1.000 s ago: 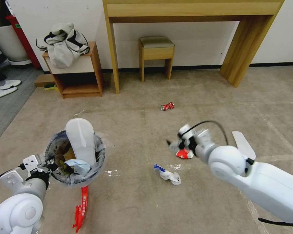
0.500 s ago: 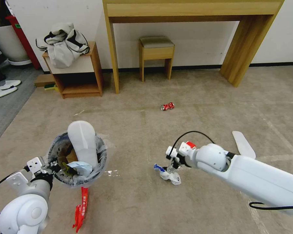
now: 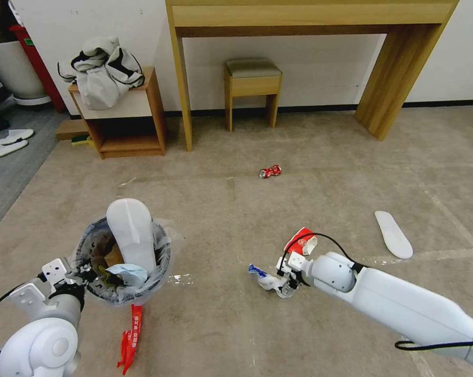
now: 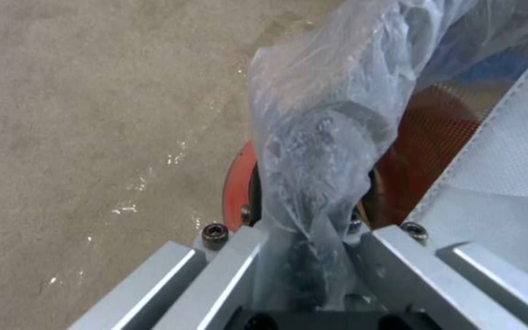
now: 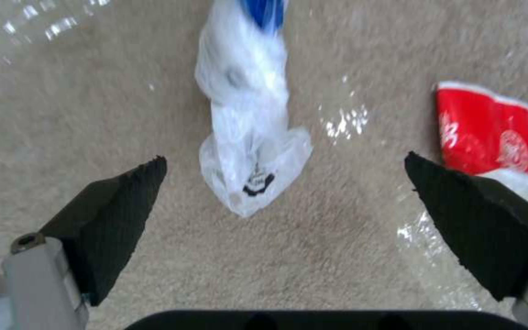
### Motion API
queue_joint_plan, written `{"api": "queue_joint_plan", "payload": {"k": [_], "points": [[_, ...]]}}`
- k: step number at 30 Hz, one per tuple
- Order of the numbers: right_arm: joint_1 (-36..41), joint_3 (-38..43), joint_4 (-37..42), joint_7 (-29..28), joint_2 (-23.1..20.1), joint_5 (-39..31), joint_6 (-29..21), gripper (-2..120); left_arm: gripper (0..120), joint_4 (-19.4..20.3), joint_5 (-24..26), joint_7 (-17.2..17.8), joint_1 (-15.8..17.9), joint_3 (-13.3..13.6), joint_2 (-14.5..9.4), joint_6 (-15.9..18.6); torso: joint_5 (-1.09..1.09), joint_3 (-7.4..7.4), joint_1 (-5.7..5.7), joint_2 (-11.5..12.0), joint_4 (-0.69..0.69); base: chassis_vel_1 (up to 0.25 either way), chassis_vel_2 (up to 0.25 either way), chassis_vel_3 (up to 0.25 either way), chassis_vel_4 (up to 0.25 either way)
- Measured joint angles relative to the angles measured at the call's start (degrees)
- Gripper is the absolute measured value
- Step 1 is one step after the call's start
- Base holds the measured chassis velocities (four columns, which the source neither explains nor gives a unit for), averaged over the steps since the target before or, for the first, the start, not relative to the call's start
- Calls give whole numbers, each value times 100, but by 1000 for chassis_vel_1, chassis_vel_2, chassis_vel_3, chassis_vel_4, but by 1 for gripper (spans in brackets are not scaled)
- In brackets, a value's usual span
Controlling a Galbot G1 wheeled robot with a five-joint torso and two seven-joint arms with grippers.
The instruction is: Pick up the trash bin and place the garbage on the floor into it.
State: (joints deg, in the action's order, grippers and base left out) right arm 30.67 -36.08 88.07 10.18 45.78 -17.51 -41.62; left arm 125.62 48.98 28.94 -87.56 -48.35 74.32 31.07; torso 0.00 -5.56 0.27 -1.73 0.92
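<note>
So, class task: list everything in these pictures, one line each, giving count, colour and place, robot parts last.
trash bin: one, dark grey, bag-lined, held at left
insoles: two, white, one in bin, one on carpet right
crumpled scrap: one, white-blue, beneath right gripper
paper cup: one, red-white, beside scrap
crushed can: one, red, mid-carpet
wrapper: one, red, below bin
stool: one, wooden, under desk
left gripper: shut on bin rim
right gripper: open, over scrap

Beige-tan floor with whitish tape lines; at twelve o'clock a red-and-white crushed can. Nearer lie a white scrap — blue-tipped, black-printed — and a red-white cup. At eight o'clock, the trash bin — dark grey rim, clear liner.
</note>
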Motion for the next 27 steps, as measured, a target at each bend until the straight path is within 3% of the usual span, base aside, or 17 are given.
{"api": "queue_joint_plan", "payload": {"k": [27], "points": [[377,-45,-1111,-807,714,-13,1153,93,0,6,-10,12,-36,-39,-7,-29,0,0,0,0,0,0,0,0,0]]}}
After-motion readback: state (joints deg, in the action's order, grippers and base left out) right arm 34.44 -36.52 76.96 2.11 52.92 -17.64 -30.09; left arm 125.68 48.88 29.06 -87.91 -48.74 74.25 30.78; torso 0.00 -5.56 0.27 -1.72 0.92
